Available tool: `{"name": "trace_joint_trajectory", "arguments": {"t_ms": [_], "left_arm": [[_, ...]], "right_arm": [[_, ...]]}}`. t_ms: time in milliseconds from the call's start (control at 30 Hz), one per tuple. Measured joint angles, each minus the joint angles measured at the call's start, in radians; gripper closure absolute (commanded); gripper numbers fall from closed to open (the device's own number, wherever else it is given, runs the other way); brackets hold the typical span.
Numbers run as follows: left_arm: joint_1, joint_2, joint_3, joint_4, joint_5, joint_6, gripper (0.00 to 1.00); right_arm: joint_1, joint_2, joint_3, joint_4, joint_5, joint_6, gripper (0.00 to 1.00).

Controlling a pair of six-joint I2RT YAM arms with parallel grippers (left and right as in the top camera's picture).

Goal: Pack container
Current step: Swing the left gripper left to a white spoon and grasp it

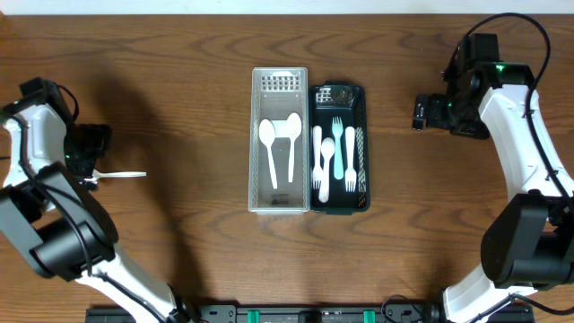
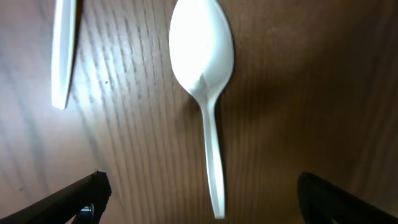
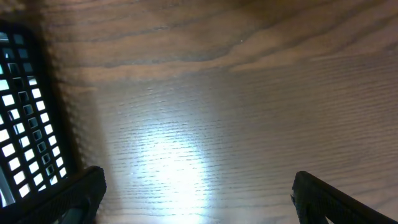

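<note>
Overhead: the left gripper hangs over the wooden table with its jaws spread wide and nothing in them. A white utensil pokes out just beside it, on its inner side. Well inward, between the two arms, stand a clear container with two white spoons and, touching it, a black container with forks and spoons. The right gripper is also fully spread and empty, near the black container but apart from it.

Left wrist: both fingertips frame a white spoon lying flat ahead, handle end between them and untouched. The other utensil lies ahead to the left.

Right wrist: the fingers stand wide over bare wood, with the black container's lattice wall off to their left.
</note>
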Motion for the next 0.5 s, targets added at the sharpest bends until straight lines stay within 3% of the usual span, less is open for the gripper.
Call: {"name": "trace_joint_trajectory", "arguments": {"t_ms": [500], "left_arm": [[0.0,0.113,0.0,0.048,-0.009,0.016,0.02]], "right_arm": [[0.0,0.0,0.0,-0.016,0.0,0.0,0.01]]}}
